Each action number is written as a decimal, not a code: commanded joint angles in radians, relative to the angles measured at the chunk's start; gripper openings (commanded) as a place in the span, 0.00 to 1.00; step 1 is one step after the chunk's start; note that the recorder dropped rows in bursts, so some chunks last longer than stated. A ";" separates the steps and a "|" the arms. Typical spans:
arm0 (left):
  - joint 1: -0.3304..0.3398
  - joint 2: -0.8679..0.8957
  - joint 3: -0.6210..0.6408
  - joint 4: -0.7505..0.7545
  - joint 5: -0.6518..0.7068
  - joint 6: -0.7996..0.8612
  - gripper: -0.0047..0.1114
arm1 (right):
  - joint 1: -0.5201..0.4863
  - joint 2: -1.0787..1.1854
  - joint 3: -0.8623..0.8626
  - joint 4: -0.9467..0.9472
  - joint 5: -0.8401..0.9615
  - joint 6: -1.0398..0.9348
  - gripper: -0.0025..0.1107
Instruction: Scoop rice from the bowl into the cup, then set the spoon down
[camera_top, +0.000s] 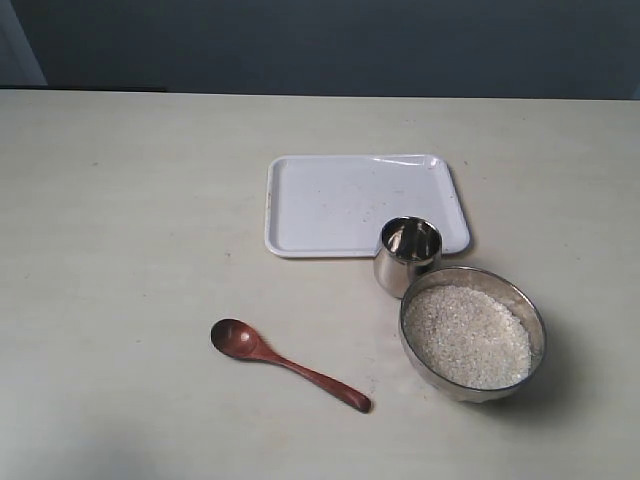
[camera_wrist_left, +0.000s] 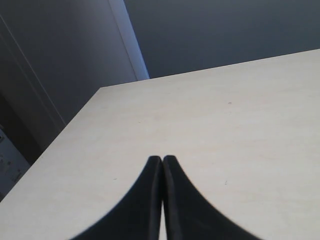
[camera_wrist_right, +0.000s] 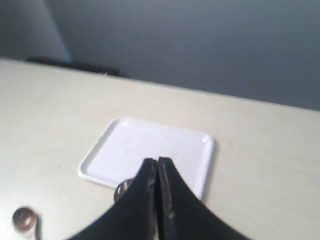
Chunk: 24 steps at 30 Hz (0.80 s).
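Note:
The dark reddish-brown wooden spoon (camera_top: 285, 362) lies flat on the table, its oval bowl toward the left and its handle pointing right toward the steel bowl (camera_top: 480, 393). White rice (camera_top: 467, 335) fills that bowl. The small steel cup (camera_top: 408, 255) stands upright just behind the bowl, at the tray's front right corner. Neither gripper appears in the exterior view. My left gripper (camera_wrist_left: 162, 159) is shut over bare table. My right gripper (camera_wrist_right: 156, 161) is shut and empty, high up and pointing toward the tray; it hides most of the cup (camera_wrist_right: 121, 189). The spoon's bowl (camera_wrist_right: 23, 218) shows at the edge of the right wrist view.
A white rectangular tray (camera_top: 340, 200) lies flat behind the cup, also in the right wrist view (camera_wrist_right: 150, 145). The pale table (camera_top: 120, 250) spreads wide to the left. Its corner and edge (camera_wrist_left: 102, 90) show in the left wrist view, with a dark wall behind.

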 joint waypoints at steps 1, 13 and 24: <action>0.000 -0.005 -0.002 0.003 -0.012 -0.004 0.04 | 0.077 0.318 -0.198 -0.009 0.155 -0.091 0.10; 0.000 -0.005 -0.002 0.003 -0.012 -0.004 0.04 | 0.673 0.900 -0.476 -0.605 0.167 0.214 0.24; 0.000 -0.005 -0.002 0.003 -0.012 -0.004 0.04 | 0.908 1.144 -0.485 -0.659 0.164 0.259 0.24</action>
